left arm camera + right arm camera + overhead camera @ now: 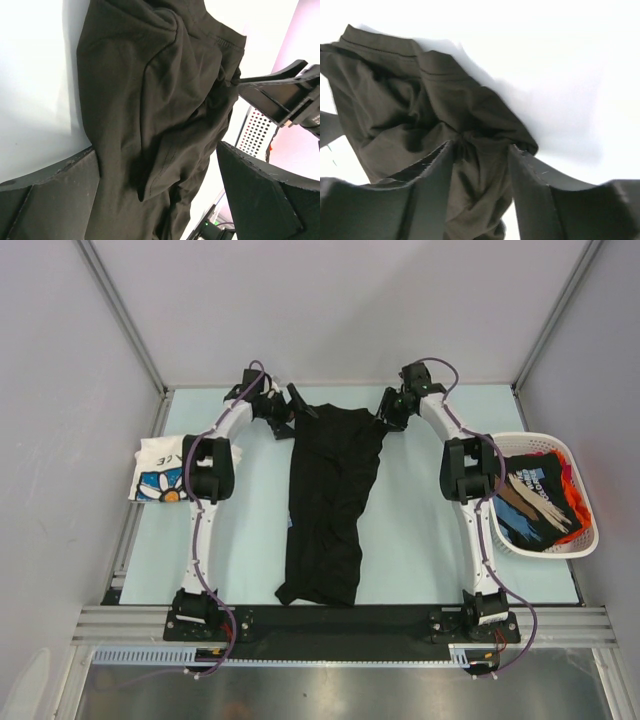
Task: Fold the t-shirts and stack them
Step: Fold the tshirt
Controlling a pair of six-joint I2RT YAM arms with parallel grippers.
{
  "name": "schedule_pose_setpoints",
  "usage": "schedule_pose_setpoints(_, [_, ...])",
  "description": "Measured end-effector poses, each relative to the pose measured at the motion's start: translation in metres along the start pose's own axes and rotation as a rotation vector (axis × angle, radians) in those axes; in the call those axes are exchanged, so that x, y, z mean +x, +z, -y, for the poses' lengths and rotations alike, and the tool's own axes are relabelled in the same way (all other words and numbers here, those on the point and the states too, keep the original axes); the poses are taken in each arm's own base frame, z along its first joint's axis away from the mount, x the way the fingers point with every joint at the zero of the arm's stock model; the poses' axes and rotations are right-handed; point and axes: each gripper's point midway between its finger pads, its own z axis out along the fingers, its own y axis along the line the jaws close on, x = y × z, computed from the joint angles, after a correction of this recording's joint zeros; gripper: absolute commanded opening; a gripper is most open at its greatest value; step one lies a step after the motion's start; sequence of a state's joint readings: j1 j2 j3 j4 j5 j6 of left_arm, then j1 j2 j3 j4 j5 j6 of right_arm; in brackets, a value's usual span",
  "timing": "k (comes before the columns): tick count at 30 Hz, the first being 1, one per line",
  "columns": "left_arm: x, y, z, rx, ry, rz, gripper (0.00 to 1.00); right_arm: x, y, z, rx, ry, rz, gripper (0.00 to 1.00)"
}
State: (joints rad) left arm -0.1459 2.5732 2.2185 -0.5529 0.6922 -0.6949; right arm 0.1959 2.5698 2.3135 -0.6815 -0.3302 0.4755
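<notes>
A large black t-shirt (330,500) lies lengthwise down the middle of the table, rumpled and narrowed. My left gripper (297,405) hovers at its far left corner, jaws wide open, with black cloth (150,100) lying under and between the fingers (50,195). My right gripper (385,418) is at the far right corner. Its fingers (432,185) press on a bunched fold of the black shirt (395,100) from both sides. A folded white t-shirt (165,472) with a blue and orange flower lies at the left edge.
A white slotted basket (590,530) at the right edge holds several dark printed and orange t-shirts (535,500). Grey walls close in the far side and both sides. A metal rail runs along the near edge by the arm bases.
</notes>
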Motion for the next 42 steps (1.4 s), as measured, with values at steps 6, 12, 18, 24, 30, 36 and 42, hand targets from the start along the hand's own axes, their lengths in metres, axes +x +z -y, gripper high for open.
schedule_pose_setpoints(6, [-0.003, 0.000, 0.001, 0.006, 0.002, 0.009, 1.00, -0.001, 0.002, 0.002, -0.021, 0.000, -0.006, 0.34])
schedule_pose_setpoints(12, [-0.005, -0.002, -0.001, 0.005, 0.000, 0.014, 1.00, -0.010, 0.006, -0.003, -0.056, -0.030, 0.032, 0.24])
schedule_pose_setpoints(18, [-0.003, -0.007, -0.001, 0.004, -0.005, 0.015, 1.00, -0.021, 0.025, 0.001, -0.085, -0.045, 0.065, 0.00])
schedule_pose_setpoints(24, [-0.010, -0.028, 0.022, 0.028, 0.022, 0.047, 1.00, -0.039, 0.030, 0.008, -0.132, -0.038, 0.109, 0.00])
schedule_pose_setpoints(30, [-0.014, -0.050, 0.046, 0.056, 0.058, 0.082, 1.00, -0.062, 0.034, 0.017, -0.178, -0.030, 0.165, 0.00])
schedule_pose_setpoints(36, [-0.006, -0.048, 0.037, 0.041, 0.041, 0.065, 1.00, -0.081, 0.039, 0.020, -0.206, -0.034, 0.229, 0.35])
schedule_pose_setpoints(42, [0.005, -0.048, 0.035, 0.047, 0.063, 0.032, 1.00, -0.090, 0.019, 0.015, -0.230, -0.010, 0.259, 0.90])
